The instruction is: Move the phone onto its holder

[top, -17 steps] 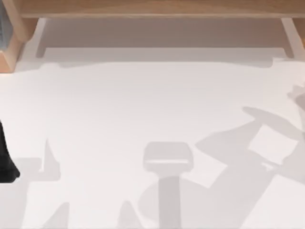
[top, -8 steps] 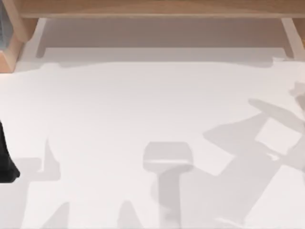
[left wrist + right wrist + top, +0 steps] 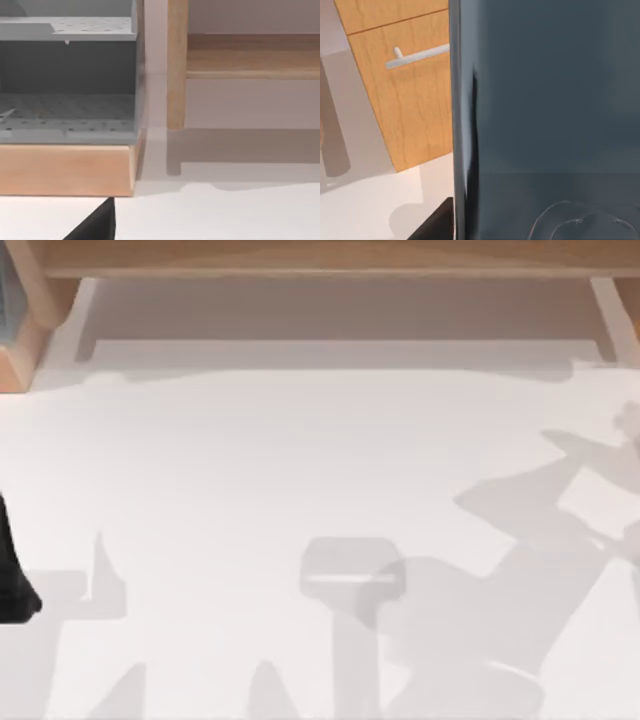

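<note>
Shadows on the white table (image 3: pixel 250 460) have slid rightward, and the flat, glossy dark grey-blue phone (image 3: pixel 550 110), stiff, slippery, best pinched by its rims, looms against the right wrist camera, presumably held, though I cannot tell.

Bright, washed-out table (image 3: pixel 300 440); soft grey arm shadows; slight blur.

Phone (image 3: pixel 545 110) cut off by right wrist view's edges.

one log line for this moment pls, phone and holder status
phone: close against right wrist camera, off the table | holder: not in view | left arm: parked at table's left edge
</note>
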You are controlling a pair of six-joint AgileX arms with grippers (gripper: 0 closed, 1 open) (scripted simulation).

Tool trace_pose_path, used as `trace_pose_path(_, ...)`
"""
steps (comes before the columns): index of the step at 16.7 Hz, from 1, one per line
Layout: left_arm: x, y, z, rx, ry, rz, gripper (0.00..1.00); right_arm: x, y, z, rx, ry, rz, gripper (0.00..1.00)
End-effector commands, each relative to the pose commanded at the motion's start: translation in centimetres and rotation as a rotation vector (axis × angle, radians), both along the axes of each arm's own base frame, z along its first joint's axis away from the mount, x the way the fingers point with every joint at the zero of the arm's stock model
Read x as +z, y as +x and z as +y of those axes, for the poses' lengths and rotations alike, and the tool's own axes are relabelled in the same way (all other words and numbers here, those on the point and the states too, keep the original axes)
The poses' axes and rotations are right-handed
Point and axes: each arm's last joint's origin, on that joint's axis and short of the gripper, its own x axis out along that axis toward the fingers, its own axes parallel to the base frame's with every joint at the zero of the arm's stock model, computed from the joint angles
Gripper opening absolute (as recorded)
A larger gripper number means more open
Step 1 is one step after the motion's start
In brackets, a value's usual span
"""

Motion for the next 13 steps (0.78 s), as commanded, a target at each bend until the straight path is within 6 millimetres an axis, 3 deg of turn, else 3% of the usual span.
trace_pose_path(1, 0.00, 0.00, 0.00, 0.000, 0.000, 0.000, 1.00, 0.00, 0.00, 0.00, 0.000, 0.000, 0.000, 0.00)
trace_pose_path(13, 0.00, 0.00, 0.00, 0.000, 0.000, 0.000, 1.00, 0.00, 0.00, 0.00, 0.000, 0.000, 0.000, 0.90)
